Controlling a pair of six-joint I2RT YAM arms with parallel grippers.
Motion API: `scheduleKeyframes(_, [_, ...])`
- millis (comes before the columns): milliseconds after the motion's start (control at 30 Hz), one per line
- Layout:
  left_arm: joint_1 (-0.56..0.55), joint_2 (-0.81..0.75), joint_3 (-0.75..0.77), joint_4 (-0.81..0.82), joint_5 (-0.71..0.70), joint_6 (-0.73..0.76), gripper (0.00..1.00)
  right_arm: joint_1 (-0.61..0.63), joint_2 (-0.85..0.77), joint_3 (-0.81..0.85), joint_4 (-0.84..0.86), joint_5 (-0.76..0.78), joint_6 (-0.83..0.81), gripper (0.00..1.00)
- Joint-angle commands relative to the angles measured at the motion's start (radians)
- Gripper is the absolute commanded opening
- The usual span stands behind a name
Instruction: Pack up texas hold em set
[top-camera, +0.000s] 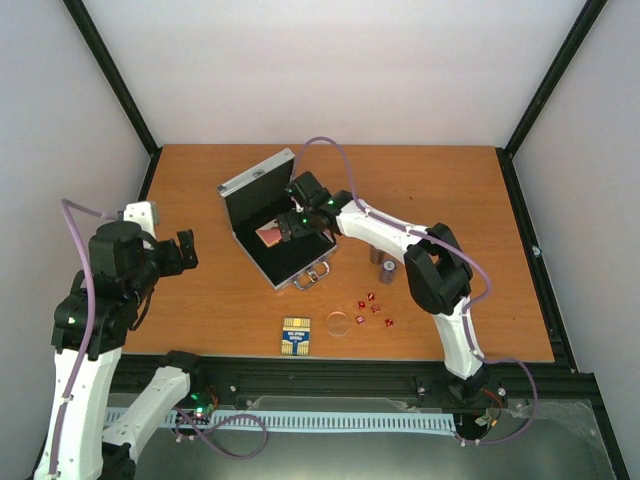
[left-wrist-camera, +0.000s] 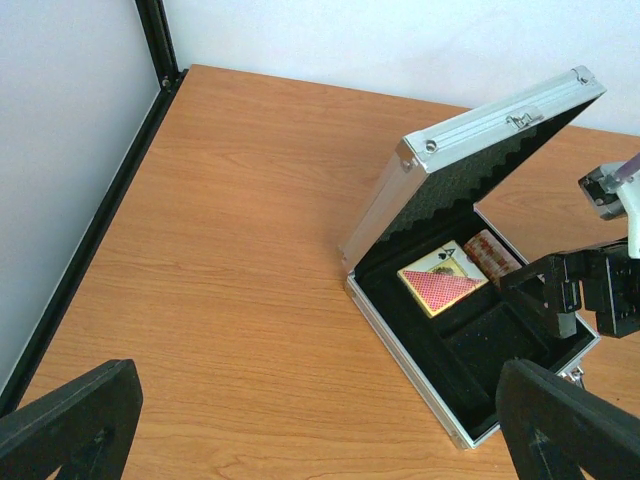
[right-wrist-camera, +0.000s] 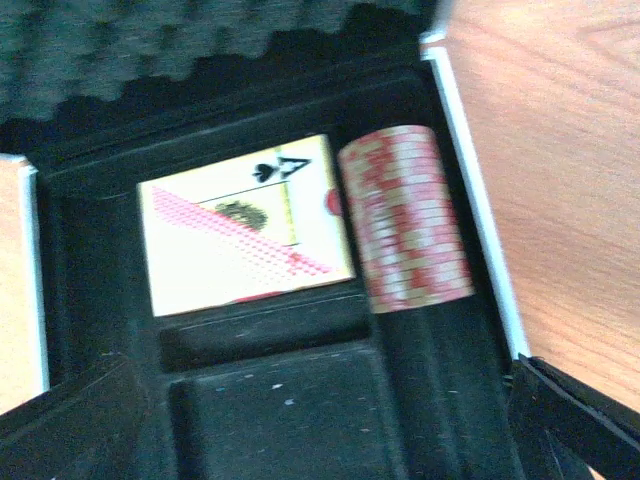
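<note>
The right pincer (top-camera: 288, 230) is held wide and empty just above the open case (left-wrist-camera: 480, 125), where a row of chips (right-wrist-camera: 405, 215) and a red deck (right-wrist-camera: 245, 225) are lodged directly beneath it, and the chips could be knocked loose if brushed by a finger.

Left arm (top-camera: 62, 400): white shell links, black joint housings, lilac cable (top-camera: 66, 212) looping off top joint. Right arm (top-camera: 455, 335): same white-and-black build, second lilac cable (top-camera: 340, 152) arching above, running down to base at near edge of counter (top-camera: 200, 300). Small green light (top-camera: 302, 209) on right wrist. Left end effector (top-camera: 186, 252) and right end effector (top-camera: 292, 228): black, blocky, matte fingers (left-wrist-camera: 70, 420).
</note>
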Motion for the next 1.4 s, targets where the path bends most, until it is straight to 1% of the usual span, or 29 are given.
scheduleKeyframes(0, [0.002,0.018,0.005,0.018,0.008,0.015,1.0,-0.008,-0.005,-0.014,-0.062,0.2,0.049,1.0])
scheduleKeyframes(133, [0.002,0.039,0.002,0.024,0.017,0.01,1.0,-0.04,0.035,0.032,-0.135,0.277,0.066,1.0])
scheduleKeyframes(200, [0.002,0.047,-0.001,0.024,0.018,0.004,1.0,-0.068,0.047,0.039,-0.144,0.285,0.071,1.0])
scheduleKeyframes(400, [0.002,0.064,-0.061,0.063,0.046,-0.041,1.0,-0.124,0.076,0.049,-0.141,0.254,0.02,1.0])
scheduleKeyframes(633, [0.002,0.096,-0.118,0.143,0.054,-0.086,1.0,-0.125,0.152,0.109,-0.173,0.216,-0.069,1.0])
scheduleKeyframes(933, [0.002,0.124,-0.144,0.173,0.046,-0.107,1.0,-0.129,0.173,0.097,-0.163,0.146,-0.084,1.0])
scheduleKeyframes(1033, [0.002,0.123,-0.149,0.174,0.043,-0.107,1.0,-0.128,0.138,0.062,-0.145,0.125,-0.079,1.0])
scheduleKeyframes(1200, [0.002,0.117,-0.163,0.177,0.037,-0.109,1.0,-0.129,0.013,-0.081,-0.051,0.127,-0.067,1.0])
scheduleKeyframes(1267, [0.002,0.114,-0.171,0.178,0.041,-0.112,1.0,-0.128,-0.007,-0.1,-0.042,0.113,-0.076,1.0])
scheduleKeyframes(1367, [0.002,0.11,-0.182,0.182,0.051,-0.118,1.0,-0.129,0.005,-0.093,-0.06,0.095,-0.081,1.0])
